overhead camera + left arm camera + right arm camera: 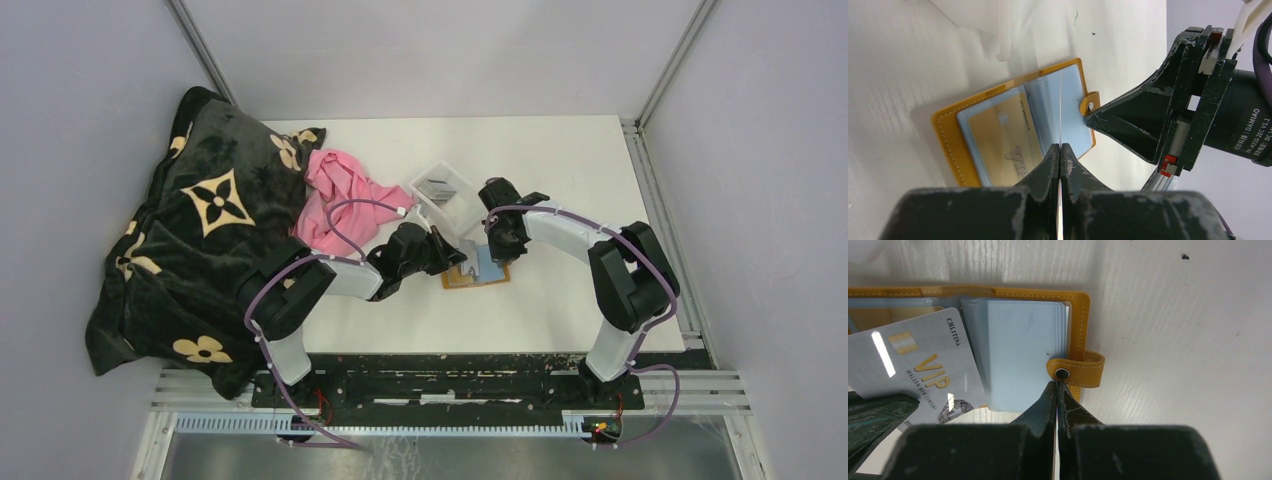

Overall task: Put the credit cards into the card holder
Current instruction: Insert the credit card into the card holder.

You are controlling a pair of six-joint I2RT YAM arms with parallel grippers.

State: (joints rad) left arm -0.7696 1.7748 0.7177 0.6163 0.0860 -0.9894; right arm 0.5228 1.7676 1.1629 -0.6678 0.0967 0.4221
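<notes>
At the near edge of the table [560, 310], both arms rise from their bases and reach inward to the card holder [478, 270], which lies open and flat at mid-table. The left gripper [1060, 150] is clamped on a pale VIP credit card [918, 370], tilted over the panel away from the snap tab [1078, 369]; whether it touches the pockets I cannot tell. The right gripper [1058, 388] has its jaws pressed together, tips at the snap tab. A gold card [998, 137] sits in a clear pocket under the held one. Beyond, a clear tray [447, 195] stands just behind the holder, with a pink cloth [335, 200] and a dark flowered blanket [200, 220] farther left.
</notes>
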